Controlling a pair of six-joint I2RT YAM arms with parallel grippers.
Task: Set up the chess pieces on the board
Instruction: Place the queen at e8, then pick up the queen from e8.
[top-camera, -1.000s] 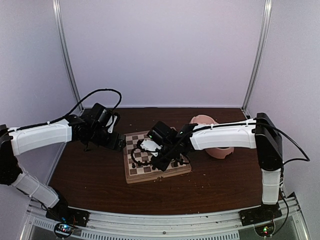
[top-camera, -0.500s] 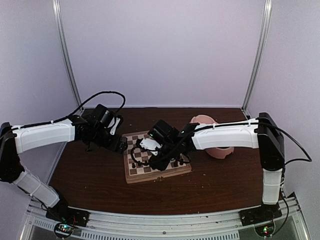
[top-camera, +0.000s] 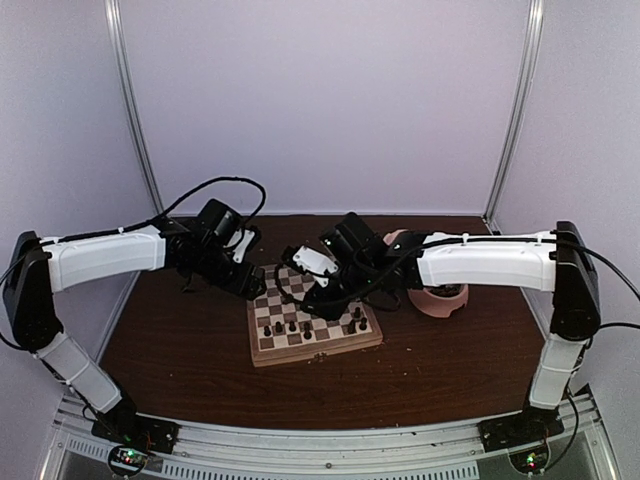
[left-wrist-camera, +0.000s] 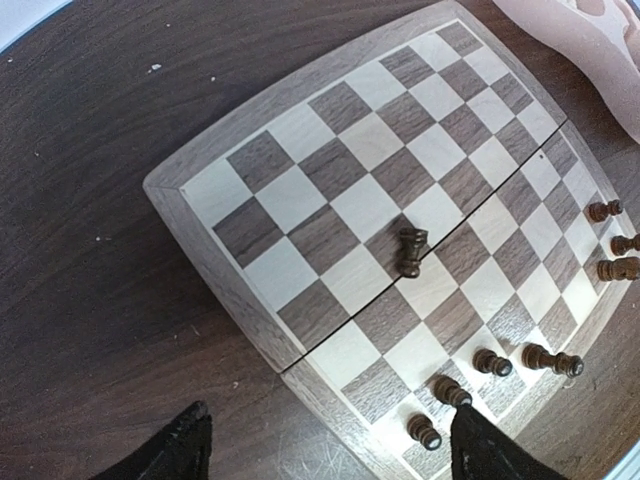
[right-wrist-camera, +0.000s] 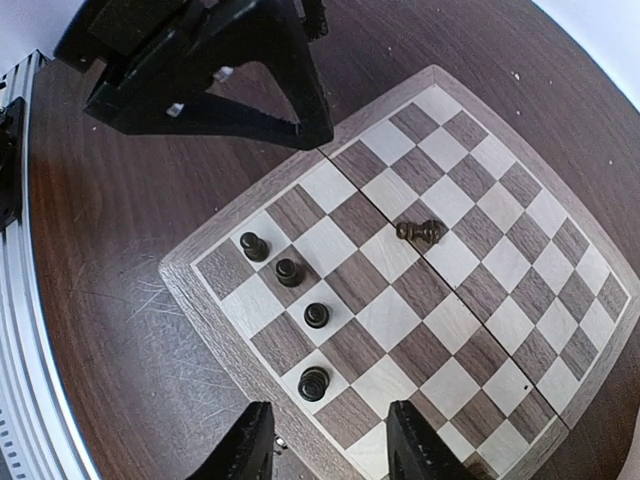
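Square wooden cream-and-brown chessboard (right-wrist-camera: 390, 320) mid-table. Few small dark turned chess pieces (right-wrist-camera: 289, 270) upright nr one edge; fallen dark piece (right-wrist-camera: 418, 232) mid-board. L gripper (left-wrist-camera: 330, 420) & R gripper (right-wrist-camera: 330, 415) both agape, empty. Est. early; most unplaced.

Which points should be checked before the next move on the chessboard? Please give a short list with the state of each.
1. All pieces upright: not ok. The fallen dark piece lies on its side near the middle of the board.
2. Right gripper open and empty: ok.
3. Left gripper open and empty: ok.
4. Standing dark pieces each on their own square, in a row near the edge: ok.
5. Enough room between both arms above the board: cannot tell.
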